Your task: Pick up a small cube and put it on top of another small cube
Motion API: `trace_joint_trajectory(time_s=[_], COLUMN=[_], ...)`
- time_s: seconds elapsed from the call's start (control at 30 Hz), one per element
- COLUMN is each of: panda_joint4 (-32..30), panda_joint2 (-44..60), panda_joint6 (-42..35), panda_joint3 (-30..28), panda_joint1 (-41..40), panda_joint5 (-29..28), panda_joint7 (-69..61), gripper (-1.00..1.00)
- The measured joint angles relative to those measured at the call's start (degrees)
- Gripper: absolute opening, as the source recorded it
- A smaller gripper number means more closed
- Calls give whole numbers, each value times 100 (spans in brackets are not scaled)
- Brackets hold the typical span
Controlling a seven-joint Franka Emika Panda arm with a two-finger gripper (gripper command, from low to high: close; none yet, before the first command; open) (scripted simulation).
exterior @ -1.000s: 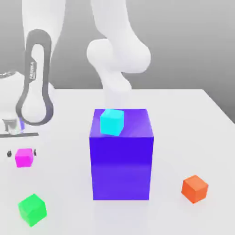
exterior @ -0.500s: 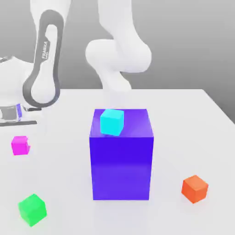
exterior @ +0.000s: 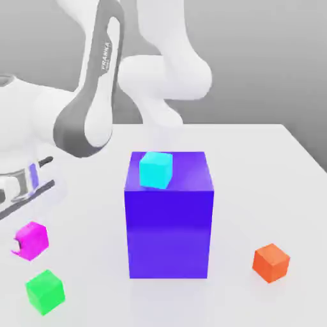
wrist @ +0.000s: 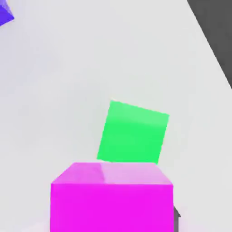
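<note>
Since a second ago the arm has swung toward the exterior view's right and the magenta cube (exterior: pixel 32 239) has left its earlier spot, now sitting nearer the camera and slightly tilted at the exterior view's left, close above the green cube (exterior: pixel 45 292). The gripper (exterior: pixel 23 245) is closed tight on the magenta cube, a dark fingertip showing at one side of it. In the hand view the magenta cube (wrist: pixel 112 199) fills the near foreground with the green cube (wrist: pixel 132 132) just past it on the white table (wrist: pixel 113 54).

Further right stands the big blue-purple block (exterior: pixel 168 217), the cyan cube (exterior: pixel 156 169) resting on its top near the left edge. The orange-red cube (exterior: pixel 271 262) lies well apart at the right, near the front. The table (exterior: pixel 255 172) is plain white against a grey backdrop; its right edge runs diagonally, with open surface between block and edge
</note>
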Motion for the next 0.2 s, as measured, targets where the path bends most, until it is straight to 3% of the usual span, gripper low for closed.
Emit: trace_joint_trajectory(time_s=[0.1,0.13,0.2], panda_joint4=[63,72,72], panda_joint2=[570,690,690], panda_joint6=[496,604,604], panda_joint3=[198,240,240], panda_joint1=[-106,-135,-135], panda_joint5=[256,311,311], panda_joint7=[-235,-278,-278], gripper=[-100,100,100])
